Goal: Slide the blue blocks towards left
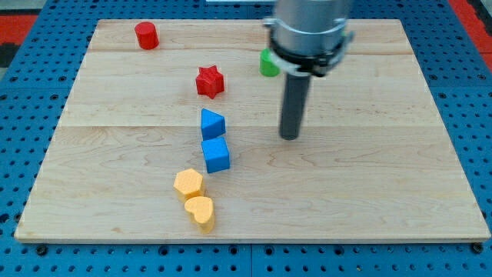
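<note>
A blue triangular block (212,123) lies near the middle of the wooden board (369,185). A blue cube (216,155) lies just below it, touching or nearly touching it. My tip (289,137) rests on the board to the right of both blue blocks, about level with the triangular one and well apart from them. The rod hangs from the grey arm end (309,31) at the view's top.
A red star block (209,81) lies above the blue blocks. A red cylinder (146,35) is at the top left. A green block (268,63) is partly hidden behind the arm. A yellow hexagonal block (187,184) and a yellow heart block (200,211) lie below the cube.
</note>
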### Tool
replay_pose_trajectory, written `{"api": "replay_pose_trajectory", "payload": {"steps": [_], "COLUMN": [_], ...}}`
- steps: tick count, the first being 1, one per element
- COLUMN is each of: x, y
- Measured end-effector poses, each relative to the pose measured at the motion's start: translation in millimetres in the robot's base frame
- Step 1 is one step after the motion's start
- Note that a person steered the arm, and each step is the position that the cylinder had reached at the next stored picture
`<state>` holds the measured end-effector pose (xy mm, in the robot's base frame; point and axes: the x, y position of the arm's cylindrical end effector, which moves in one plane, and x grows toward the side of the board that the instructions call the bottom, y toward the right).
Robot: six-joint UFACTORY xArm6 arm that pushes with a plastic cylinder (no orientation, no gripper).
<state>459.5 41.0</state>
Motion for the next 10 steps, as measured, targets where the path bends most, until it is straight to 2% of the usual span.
{"api": "replay_pose_trajectory", "payload": {"steps": [2, 5, 6, 7, 9, 10], "x": [33.7, 38.8, 20.2, -8.9, -20.2, -29.7], "y": [-19.5, -110.2, -71.5, -57.2, -151.8, -131.0]}}
